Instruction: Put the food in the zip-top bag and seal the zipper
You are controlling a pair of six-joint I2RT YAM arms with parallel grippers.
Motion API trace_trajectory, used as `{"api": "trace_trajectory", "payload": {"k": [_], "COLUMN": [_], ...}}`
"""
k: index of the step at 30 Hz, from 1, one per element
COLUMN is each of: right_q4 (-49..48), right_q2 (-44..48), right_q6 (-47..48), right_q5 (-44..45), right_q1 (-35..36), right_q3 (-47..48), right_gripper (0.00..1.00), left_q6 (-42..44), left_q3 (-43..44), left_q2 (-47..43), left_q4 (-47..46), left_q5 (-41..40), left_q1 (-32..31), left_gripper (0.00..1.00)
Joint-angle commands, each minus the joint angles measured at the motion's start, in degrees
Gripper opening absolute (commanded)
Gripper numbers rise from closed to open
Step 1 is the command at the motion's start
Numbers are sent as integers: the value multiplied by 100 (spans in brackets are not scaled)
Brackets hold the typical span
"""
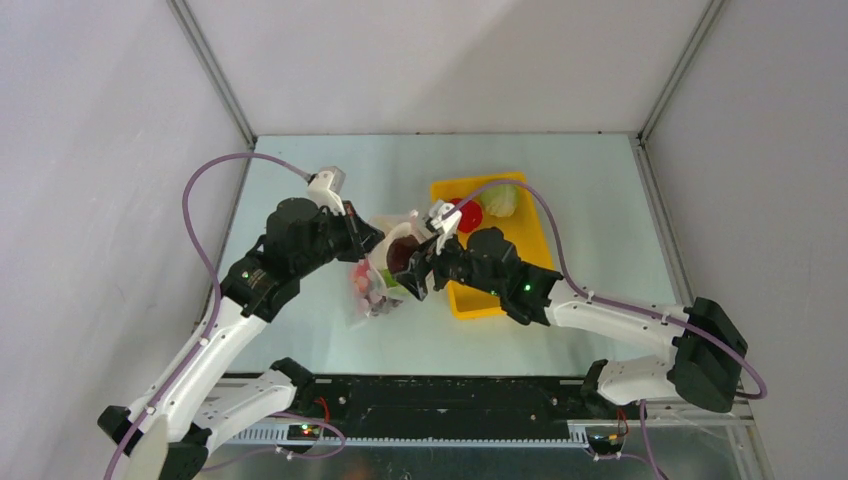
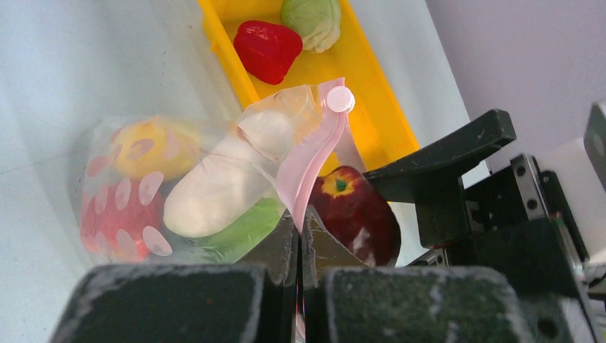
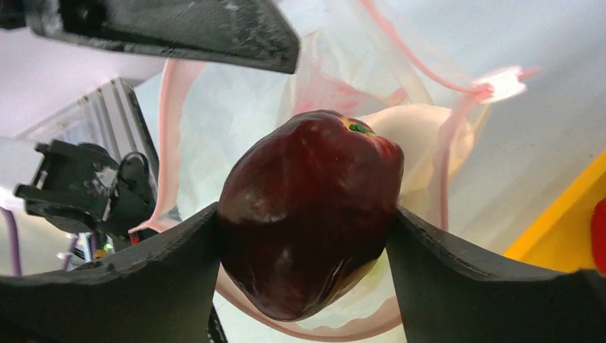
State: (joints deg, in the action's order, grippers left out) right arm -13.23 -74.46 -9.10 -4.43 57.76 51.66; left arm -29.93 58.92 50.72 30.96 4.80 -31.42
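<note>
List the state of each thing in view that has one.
zip-top bag, open, partly filled, mouth edge pinched.
zipper, unsealed.
red apple, gripped at the bag's mouth.
left gripper, shut on the zip-top bag.
right gripper, shut on the red apple.
yellow tray, holding red pepper and cabbage.

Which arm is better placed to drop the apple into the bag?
Right: the right gripper holds the apple at the mouth of the bag; the left gripper is shut on its pink edge.
</note>
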Motion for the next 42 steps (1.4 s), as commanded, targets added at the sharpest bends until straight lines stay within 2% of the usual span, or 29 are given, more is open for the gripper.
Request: {"api": "trace_trajectory", "payload": {"k": [1,3,12,17,21,23,26,34,38,41,42], "right_q4": [81,45,62,196,637,816,794,1537,1708,1875,1898], "right_q2": [73,123,568,754,844,886,843,207,-32,-181,-222], "right_q6": [631,704,528,-262,-1228,-1354,-1180,-1323,-1564,-1702,-1701], "right_q5": [696,936,1005,1645,1667,1413,1265,1161,1034,993,892], "right_q1": [377,444,450,241,-317,-595,-555,-499,-491,-488,-492], "right_q3": [343,352,345,350,345,344,357,766,823,923,1010], "right_gripper": [92,98,99,100,99,99,97,79,62,35,22], "left_q6": [6,11,5,5,1,-1,-10,-3,4,32,45], "left_q3": [15,15,15,14,8,6,6,11,26,36,38], "left_q2": [-104,-94,-118,-133,-139,-149,-133,-128,-147,-186,-190], "left_q4": [-425,-432,-414,-421,-421,-429,-418,-410,-402,-368,-370], "left_q5": [82,86,91,61,62,46,44,39,-2,-83,-101], "left_q1": [25,22,26,22,22,22,22,26,22,30,30], "left_gripper": [0,0,0,0,0,0,0,0,0,0,0]}}
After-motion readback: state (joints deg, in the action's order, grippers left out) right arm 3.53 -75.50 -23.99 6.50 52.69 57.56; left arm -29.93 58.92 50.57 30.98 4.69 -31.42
